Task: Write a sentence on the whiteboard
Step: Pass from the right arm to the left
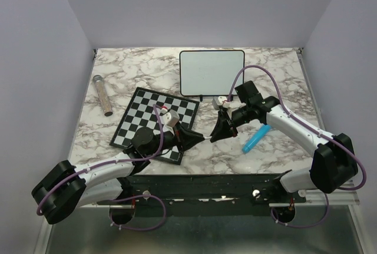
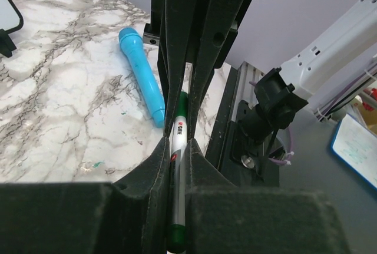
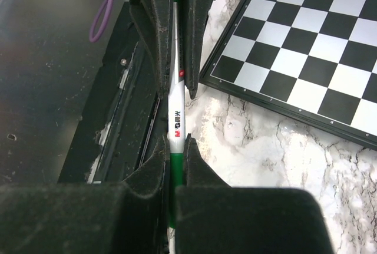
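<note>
The whiteboard (image 1: 212, 71) lies at the back of the marble table, its white face blank; no sentence shows on it. Its black corner also appears in the left wrist view, whiteboard (image 2: 7, 9). A white marker with green ends (image 2: 178, 130) hangs in the air between both arms, above the table's front middle. My left gripper (image 1: 197, 138) (image 2: 178, 148) is shut on one end of it. My right gripper (image 1: 219, 131) (image 3: 175, 142) is shut on the other end, over the marker's green band (image 3: 176, 121). The two grippers face each other tip to tip.
A black-and-white chessboard (image 1: 154, 123) (image 3: 306, 36) lies under the left arm. A light blue cylinder (image 1: 255, 139) (image 2: 141, 74) rests on the table beneath the right arm. A grey speckled tube (image 1: 102, 95) lies at the far left. The black front rail (image 1: 200, 183) runs below the grippers.
</note>
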Robot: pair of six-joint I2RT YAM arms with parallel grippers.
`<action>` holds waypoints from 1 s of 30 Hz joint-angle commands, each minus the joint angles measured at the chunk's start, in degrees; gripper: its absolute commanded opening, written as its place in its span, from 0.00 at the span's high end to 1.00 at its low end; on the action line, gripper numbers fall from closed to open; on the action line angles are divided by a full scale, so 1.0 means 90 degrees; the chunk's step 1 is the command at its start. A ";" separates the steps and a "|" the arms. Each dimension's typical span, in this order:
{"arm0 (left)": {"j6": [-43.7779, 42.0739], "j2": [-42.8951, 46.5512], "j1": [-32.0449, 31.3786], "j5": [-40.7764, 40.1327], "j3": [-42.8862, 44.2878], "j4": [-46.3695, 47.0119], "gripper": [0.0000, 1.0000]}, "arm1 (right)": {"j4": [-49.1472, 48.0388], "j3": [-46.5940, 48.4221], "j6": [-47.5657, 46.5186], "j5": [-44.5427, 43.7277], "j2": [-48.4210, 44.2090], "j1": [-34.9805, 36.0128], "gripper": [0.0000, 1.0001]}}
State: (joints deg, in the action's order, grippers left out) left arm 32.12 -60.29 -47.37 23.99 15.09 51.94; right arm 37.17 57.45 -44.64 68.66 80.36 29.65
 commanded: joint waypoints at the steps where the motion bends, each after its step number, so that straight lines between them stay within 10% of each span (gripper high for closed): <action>1: -0.0297 0.0059 -0.0029 0.0303 0.0247 -0.0497 0.94 | 0.0040 -0.0055 -0.0098 0.0095 0.0046 0.0055 0.99; 21: -0.0414 0.0039 -0.0019 0.0645 0.0462 -0.1045 0.79 | 0.0089 -0.0036 -0.0157 0.0056 0.0066 0.0065 0.99; 25: -0.0317 0.0019 -0.0019 0.0713 0.0452 -0.0889 1.00 | 0.0099 -0.0036 -0.0147 0.0056 0.0066 0.0065 0.99; 27: -0.0249 0.0039 -0.0029 0.0675 0.0394 -0.0782 1.00 | 0.0089 -0.0026 -0.0128 0.0056 0.0075 0.0065 0.91; 30: -0.0161 0.0243 -0.0019 0.0411 0.0247 -0.0655 1.00 | 0.0147 0.0023 -0.0117 0.0095 0.0075 0.0065 0.52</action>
State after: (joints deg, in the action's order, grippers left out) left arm 29.89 -60.03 -47.24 27.18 18.20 44.23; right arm 39.20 57.41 -44.75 67.92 80.62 29.65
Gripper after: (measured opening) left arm 0.185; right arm 0.302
